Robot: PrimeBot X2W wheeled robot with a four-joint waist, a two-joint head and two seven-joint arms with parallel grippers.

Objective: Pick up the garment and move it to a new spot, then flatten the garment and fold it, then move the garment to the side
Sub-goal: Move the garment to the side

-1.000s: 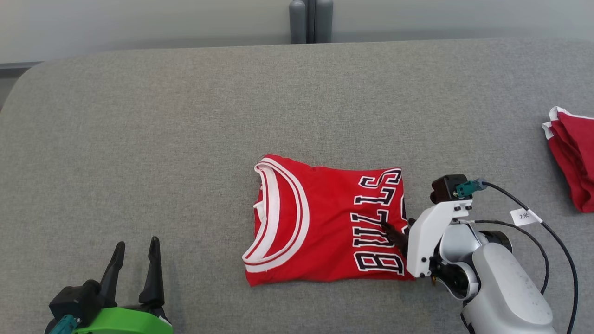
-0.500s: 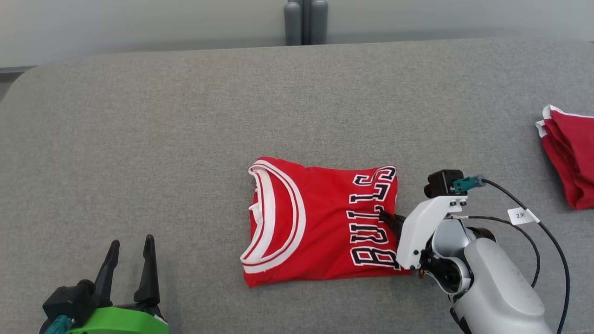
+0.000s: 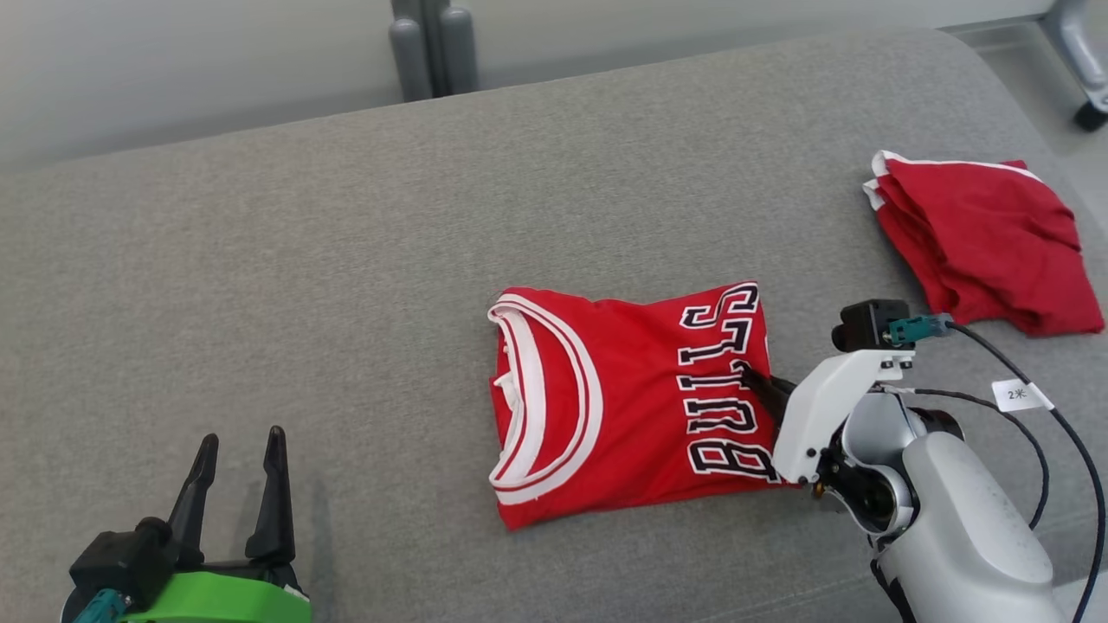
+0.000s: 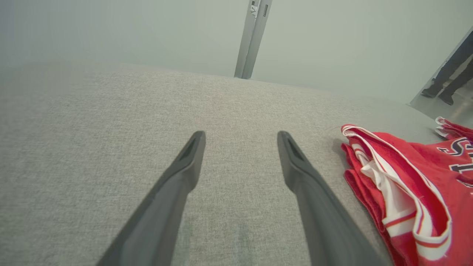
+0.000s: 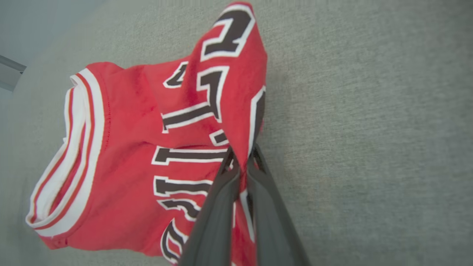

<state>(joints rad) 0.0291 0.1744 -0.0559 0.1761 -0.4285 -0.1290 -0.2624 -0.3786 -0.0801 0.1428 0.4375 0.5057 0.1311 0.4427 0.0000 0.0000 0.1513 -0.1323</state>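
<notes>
The garment (image 3: 623, 402) is a red jersey with white trim and black "BULLS" lettering, folded into a rough square at the middle of the grey padded table (image 3: 346, 260). My right gripper (image 3: 751, 379) is shut on the garment's right folded edge (image 5: 244, 147), pinching the cloth between its dark fingers. That edge lifts a little in the right wrist view. My left gripper (image 3: 238, 454) stands open at the lower left, well clear of the garment (image 4: 402, 184), its fingers (image 4: 184, 166) holding nothing above bare table.
A second red garment (image 3: 982, 238), crumpled, lies at the far right near the table's edge. A grey post (image 3: 433, 52) rises behind the table. A person's legs (image 4: 449, 75) show at the far right of the left wrist view.
My right gripper has closed on the garment's right edge. The head camera has turned right, bringing the second red garment further into view. The left gripper has stayed open.
</notes>
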